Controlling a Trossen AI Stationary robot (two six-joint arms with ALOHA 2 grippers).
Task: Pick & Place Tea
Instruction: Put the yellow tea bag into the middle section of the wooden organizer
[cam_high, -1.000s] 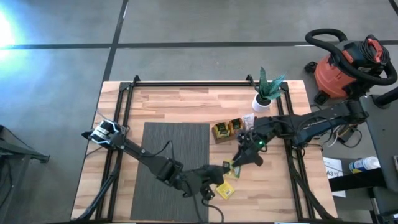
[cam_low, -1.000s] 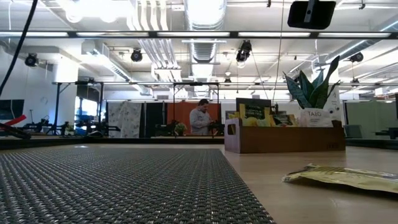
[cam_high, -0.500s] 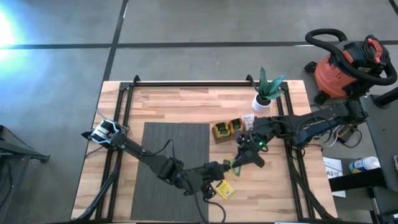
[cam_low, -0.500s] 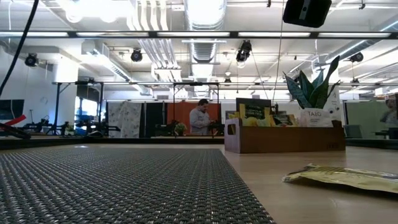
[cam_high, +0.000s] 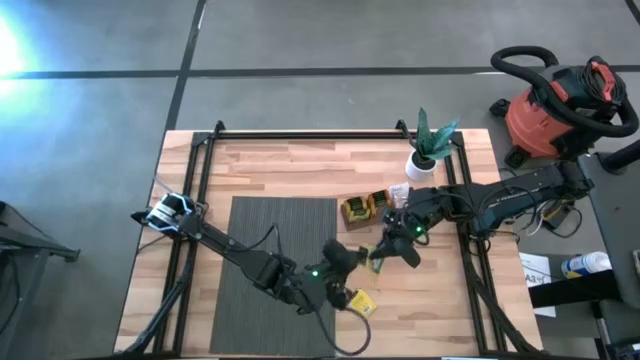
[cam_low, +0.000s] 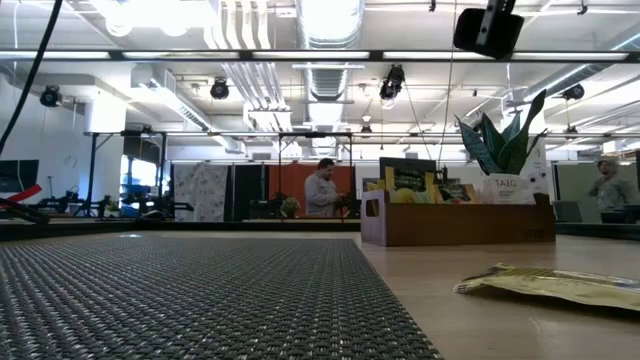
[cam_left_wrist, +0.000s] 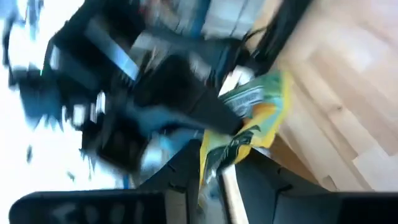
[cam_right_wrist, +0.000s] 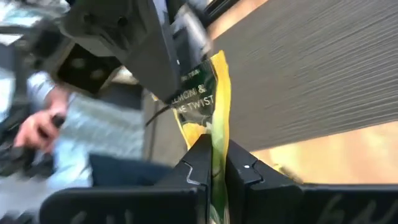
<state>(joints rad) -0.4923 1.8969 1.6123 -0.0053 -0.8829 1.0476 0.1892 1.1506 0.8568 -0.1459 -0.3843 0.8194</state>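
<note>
Above the bench (cam_high: 300, 165), just right of the dark woven mat (cam_high: 280, 250), the two arms meet over a single yellow tea sachet (cam_high: 377, 257). The right jaws (cam_high: 384, 254) are clenched on this sachet: in the right wrist view its yellow edge (cam_right_wrist: 214, 124) runs down between the two dark fingers (cam_right_wrist: 198, 163), which press it from both sides. The left jaws (cam_high: 352, 257) stand just beside it on the mat side, parted; in the left wrist view the sachet (cam_left_wrist: 249, 130) sits in the gap between the left fingers (cam_left_wrist: 186, 171), with some space showing at one side, so that I cannot tell whether they touch it. The sachet is held off the bench, between the two grippers' tips.

A second yellow sachet (cam_high: 362, 303) lies flat on the wood nearer the front edge, apart from both grippers; the low view shows it lying on the bench (cam_low: 548, 283). The brown wooden tray (cam_high: 366, 209), holding more yellow sachets, stands just behind the meeting point, near a potted plant (cam_high: 428, 148) in a white pot. A red shop vacuum (cam_high: 560, 105) stands on the floor beyond the bench's right corner. Far back in the room, the low view shows a person (cam_low: 321, 189) standing.
</note>
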